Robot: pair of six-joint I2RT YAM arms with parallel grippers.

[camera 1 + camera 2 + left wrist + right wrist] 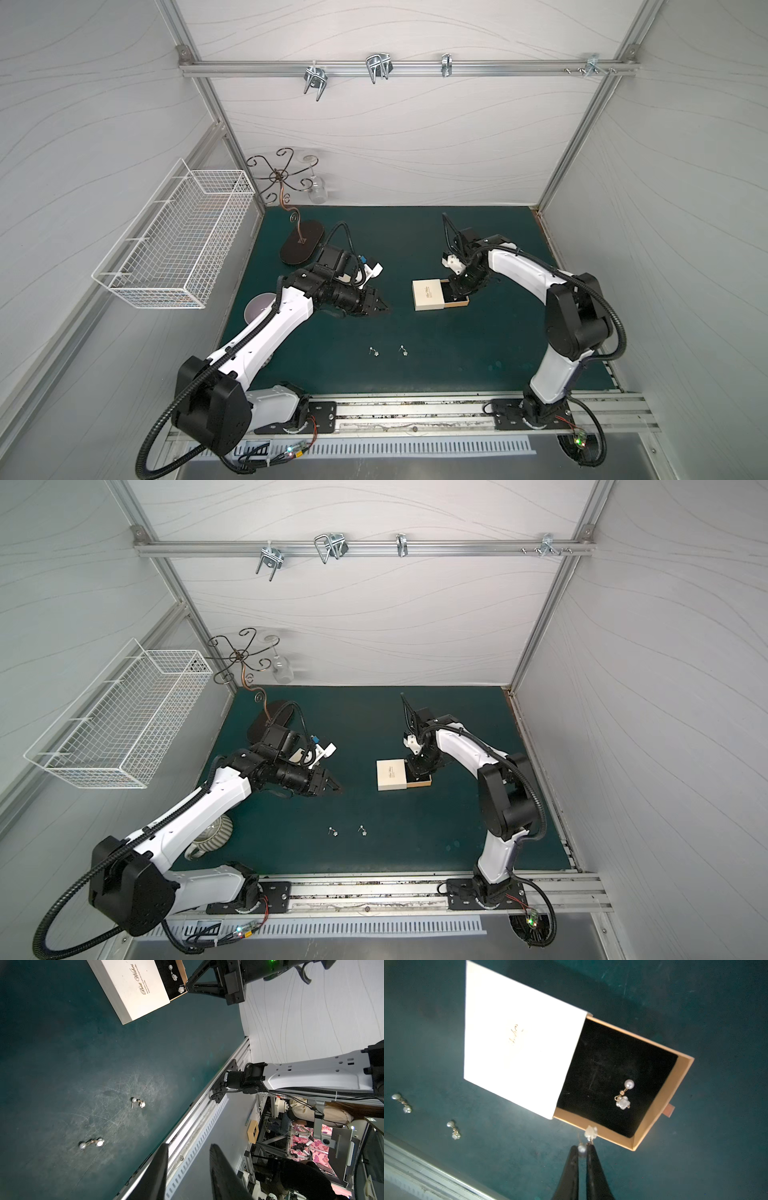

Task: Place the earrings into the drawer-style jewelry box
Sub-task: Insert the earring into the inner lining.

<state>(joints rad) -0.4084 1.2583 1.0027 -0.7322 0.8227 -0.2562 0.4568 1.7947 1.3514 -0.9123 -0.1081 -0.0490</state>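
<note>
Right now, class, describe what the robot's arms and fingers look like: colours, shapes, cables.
The left arm and right arm have white shells, black joints and ribbed black cable hoses. Their fingers are black, slim and tapered.

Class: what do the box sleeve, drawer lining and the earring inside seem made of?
Sleeve: matte white card, likely; crisp edges, printed script. Drawer lining: black, velvet-like; no shine. Earring: glossy pearl-like beads, gold-toned metal link; real or imitation, unclear.

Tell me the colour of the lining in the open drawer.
Black lining, framed by tan drawer walls; clearest in the right wrist view.
</note>
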